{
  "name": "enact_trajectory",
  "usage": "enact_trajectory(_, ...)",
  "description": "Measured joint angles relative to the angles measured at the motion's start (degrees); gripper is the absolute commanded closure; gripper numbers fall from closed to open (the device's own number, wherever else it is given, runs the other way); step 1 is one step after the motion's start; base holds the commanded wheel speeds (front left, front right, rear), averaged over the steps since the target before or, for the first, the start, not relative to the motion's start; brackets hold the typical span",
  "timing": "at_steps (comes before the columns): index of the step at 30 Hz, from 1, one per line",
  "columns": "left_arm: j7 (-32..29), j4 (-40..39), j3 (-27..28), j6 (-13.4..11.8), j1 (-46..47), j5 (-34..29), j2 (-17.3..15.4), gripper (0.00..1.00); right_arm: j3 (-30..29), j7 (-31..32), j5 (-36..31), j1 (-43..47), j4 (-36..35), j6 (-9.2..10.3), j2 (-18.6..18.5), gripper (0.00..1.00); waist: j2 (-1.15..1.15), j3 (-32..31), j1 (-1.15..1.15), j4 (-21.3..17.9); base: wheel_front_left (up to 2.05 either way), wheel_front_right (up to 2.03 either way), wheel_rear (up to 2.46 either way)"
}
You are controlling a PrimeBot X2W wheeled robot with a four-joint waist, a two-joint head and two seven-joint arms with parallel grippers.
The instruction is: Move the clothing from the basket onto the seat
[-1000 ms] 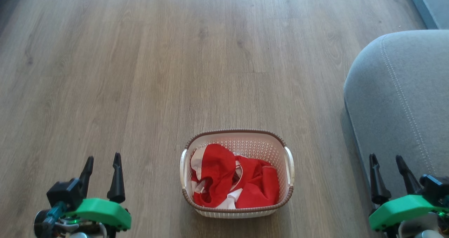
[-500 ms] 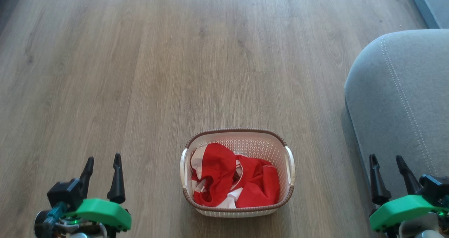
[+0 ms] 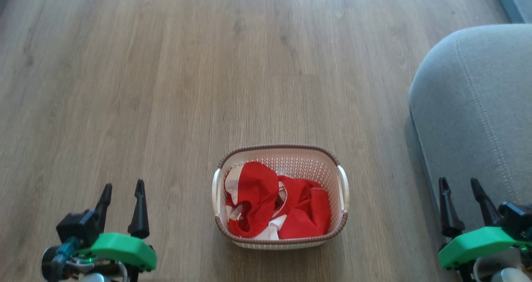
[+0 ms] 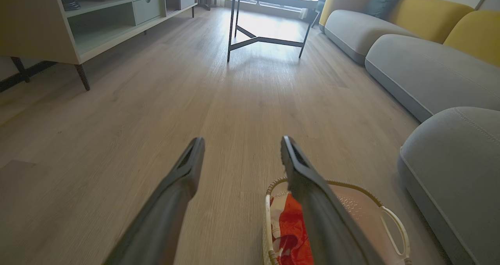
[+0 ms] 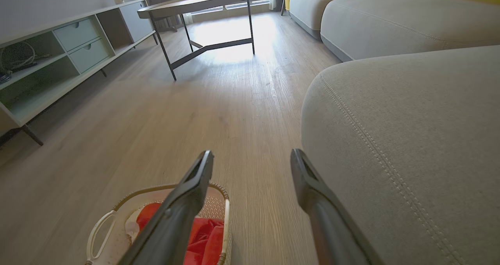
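Evidently, nothing is being gripped: the left tool [image 3: 124, 183] and right tool [image 3: 457, 179] are being held parted, empty. The clothing [image 3: 266, 203] is being kept in the basket [image 3: 282, 147] between them; the seat [image 3: 478, 107] beside the right one is being left bare.

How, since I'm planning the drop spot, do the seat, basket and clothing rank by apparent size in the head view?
1. the seat, largest, though cut off by the frame edge.
2. the basket.
3. the clothing, inside the basket and nearly as wide, so only slightly smaller.
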State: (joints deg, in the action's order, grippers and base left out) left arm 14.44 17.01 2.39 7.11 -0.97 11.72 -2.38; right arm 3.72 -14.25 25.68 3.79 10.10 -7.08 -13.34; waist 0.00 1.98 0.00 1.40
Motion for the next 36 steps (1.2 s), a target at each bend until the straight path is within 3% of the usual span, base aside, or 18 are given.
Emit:
enact_trajectory(9, 0.0, -1.32, -1.87, -0.05, 4.11, 0.68, 0.0, 0.0, -0.94, -0.02, -0.62, -3.09, -1.15, 0.0, -0.33, 0.0, 0.0, 4.96, 0.0, 0.17, 0.0, 0.0, 0.0)
enact_trajectory(16, 0.01, -2.27, -4.74, -0.63, 10.51, 1.58, 0.01, 0.0, -1.49, -0.04, -1.1, -10.11, -2.76, 0.0, -1.26, 0.0, 0.0, 13.14, 0.0, 0.45, 0.0, 0.0, 0.0)
enact_trajectory(25, 0.02, -2.49, -12.93, -1.6, 19.61, 3.0, 0.01, 0.0, -1.86, -0.05, -1.49, -18.47, -4.42, 0.0, -1.82, 0.0, 0.0, 23.72, 0.01, 0.35, 0.0, 0.0, 0.0)
enact_trajectory(36, -0.93, 12.03, -26.7, -3.61, 36.98, 3.0, 0.25, 0.0, -2.22, -0.14, -1.53, -26.64, -7.33, 0.0, -1.51, 0.0, 0.0, 35.57, 0.02, -1.71, 0.0, 0.0, 0.0)
